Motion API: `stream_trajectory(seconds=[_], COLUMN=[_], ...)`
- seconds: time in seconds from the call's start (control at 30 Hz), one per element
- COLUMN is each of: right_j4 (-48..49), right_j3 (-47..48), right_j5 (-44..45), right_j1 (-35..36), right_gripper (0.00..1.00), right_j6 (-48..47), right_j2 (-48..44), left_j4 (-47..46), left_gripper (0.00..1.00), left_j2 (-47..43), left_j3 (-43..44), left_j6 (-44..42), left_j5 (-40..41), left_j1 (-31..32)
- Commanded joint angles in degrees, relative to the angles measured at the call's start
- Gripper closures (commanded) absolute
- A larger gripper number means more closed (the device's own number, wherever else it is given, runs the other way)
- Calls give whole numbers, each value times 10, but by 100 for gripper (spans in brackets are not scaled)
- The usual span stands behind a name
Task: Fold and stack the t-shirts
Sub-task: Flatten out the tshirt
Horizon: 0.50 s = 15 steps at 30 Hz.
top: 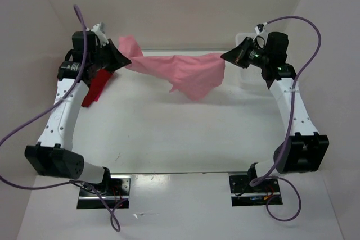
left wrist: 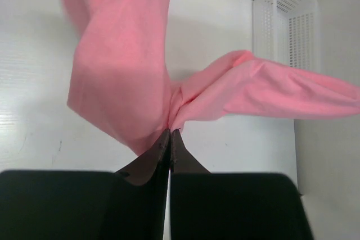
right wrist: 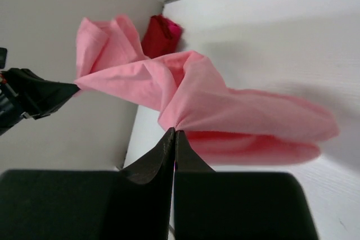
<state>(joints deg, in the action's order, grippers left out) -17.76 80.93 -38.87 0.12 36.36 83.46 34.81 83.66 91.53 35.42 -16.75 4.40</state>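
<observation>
Left gripper [left wrist: 170, 134] first: its two dark fingers are pressed tight together, with a bunched fold of the pink t-shirt [left wrist: 118, 82] pinched right at the tips. Over to the right gripper [right wrist: 174, 133], and it's the same story: fingers closed flat against each other, nipping a gathered edge of that same pink cloth.

Between the two, the shirt hangs in the air, stretched across the back of the table [top: 169, 133] like a twisted band. A loose flap sticks up behind the left pinch. A bigger, baggy fold droops down nearer the right side, hanging just above the white surface.

Further out, a red t-shirt [top: 97, 88] lies folded at the far left edge of the table, beside the left arm. It is apart from the pink one, and neither gripper is touching it.

Off at the right back corner, a white mesh basket [left wrist: 287, 26] stands against the wall.
</observation>
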Motion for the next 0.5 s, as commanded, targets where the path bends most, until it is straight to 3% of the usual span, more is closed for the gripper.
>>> stream_trajectory(seconds=[0.0, 0.17, 0.2, 0.3, 0.47], right_j4=[-4, -24, -30, -14, 27], right_j3=[32, -32, -44, -88, -100], right_j5=[-33, -27, -27, -27, 13], right_j1=[-3, -3, -3, -9, -9], right_gripper=[100, 100, 100, 100, 100], right_j6=[24, 24, 24, 29, 24], right_j2=[-70, -97, -97, -97, -3], left_j4=[81, 127, 133, 112, 18], left_gripper=[98, 94, 87, 86, 84], left_j2=[-38, -89, -95, -95, 13], left_j3=[3, -24, -43, -127, -182], left_j6=[-22, -28, -28, -28, -21], left_j5=[4, 65, 66, 46, 33], left_j1=[-4, -36, -36, -52, -52])
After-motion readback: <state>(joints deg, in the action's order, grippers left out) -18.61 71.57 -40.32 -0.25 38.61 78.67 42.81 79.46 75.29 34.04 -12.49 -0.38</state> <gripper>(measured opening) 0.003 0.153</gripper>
